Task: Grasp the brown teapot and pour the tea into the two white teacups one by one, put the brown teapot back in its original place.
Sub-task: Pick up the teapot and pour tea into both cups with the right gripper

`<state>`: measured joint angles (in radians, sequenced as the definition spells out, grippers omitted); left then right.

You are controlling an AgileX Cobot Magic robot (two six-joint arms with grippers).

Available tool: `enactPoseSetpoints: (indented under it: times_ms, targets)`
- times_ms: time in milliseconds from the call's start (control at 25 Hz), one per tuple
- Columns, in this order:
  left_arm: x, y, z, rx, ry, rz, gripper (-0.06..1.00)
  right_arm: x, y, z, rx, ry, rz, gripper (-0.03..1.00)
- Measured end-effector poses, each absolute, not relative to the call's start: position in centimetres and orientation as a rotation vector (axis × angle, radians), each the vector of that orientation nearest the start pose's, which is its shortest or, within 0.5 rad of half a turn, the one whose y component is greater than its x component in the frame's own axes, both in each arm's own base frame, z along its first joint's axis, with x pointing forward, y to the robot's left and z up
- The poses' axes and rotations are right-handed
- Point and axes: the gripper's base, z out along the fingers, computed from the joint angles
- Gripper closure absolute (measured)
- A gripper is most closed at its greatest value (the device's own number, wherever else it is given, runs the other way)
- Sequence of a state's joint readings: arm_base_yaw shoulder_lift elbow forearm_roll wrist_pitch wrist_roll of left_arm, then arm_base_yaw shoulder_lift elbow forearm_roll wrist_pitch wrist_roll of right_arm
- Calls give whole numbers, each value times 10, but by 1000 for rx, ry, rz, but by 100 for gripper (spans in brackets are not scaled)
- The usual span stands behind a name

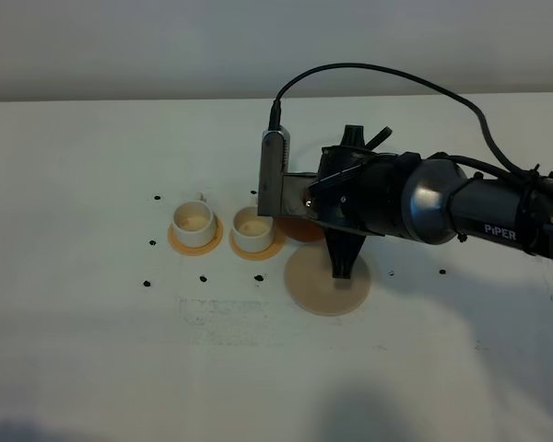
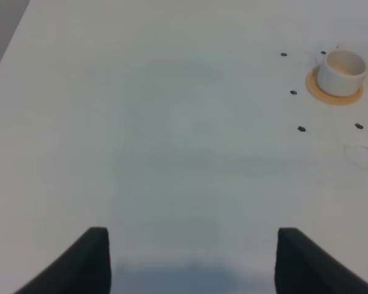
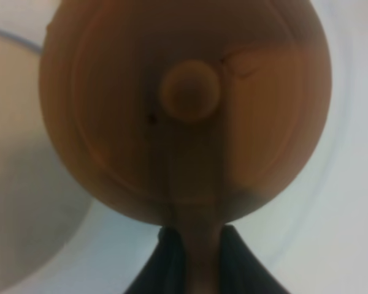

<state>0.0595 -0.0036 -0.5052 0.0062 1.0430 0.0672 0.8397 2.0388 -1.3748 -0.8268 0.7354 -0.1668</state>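
White table [image 1: 92, 350], wide and mostly bare. Right arm [image 1: 461, 207] reaches in across the middle. Right gripper [image 3: 196, 245] is clamped on the loop handle of the brown teapot [image 3: 184, 122]; lid and knob fill the wrist view, pot sitting about level. From the high camera only a sliver of the pot shows under the wrist, off the large beige disc [image 1: 318, 295] and between it and the nearer cup; height above the table is hard to judge. Left gripper [image 2: 193, 257] hangs over bare table, fingers spread wide, nothing in them. Of the two white teacups, the nearer [image 1: 253, 230] and the farther [image 1: 193, 224] each stand on a small orange coaster [image 1: 173, 243]; both insides look pale, no dark tea visible. Judgement: grasp done, pot brought toward the first cup; both pours and the return to the disc are left. Small black marks [image 1: 157, 197] dot the table around the cups. Lettering: "PiPER" [image 1: 500, 230] on the right arm; nothing else legible.
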Motion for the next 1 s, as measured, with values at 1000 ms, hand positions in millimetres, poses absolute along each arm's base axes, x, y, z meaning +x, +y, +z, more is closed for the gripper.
enactPoseSetpoints:
  times_ms: [1000]
  targets:
    - [-5, 0, 280, 7, 2019, 88, 36, 317, 284, 174, -2007, 1603, -869, 88]
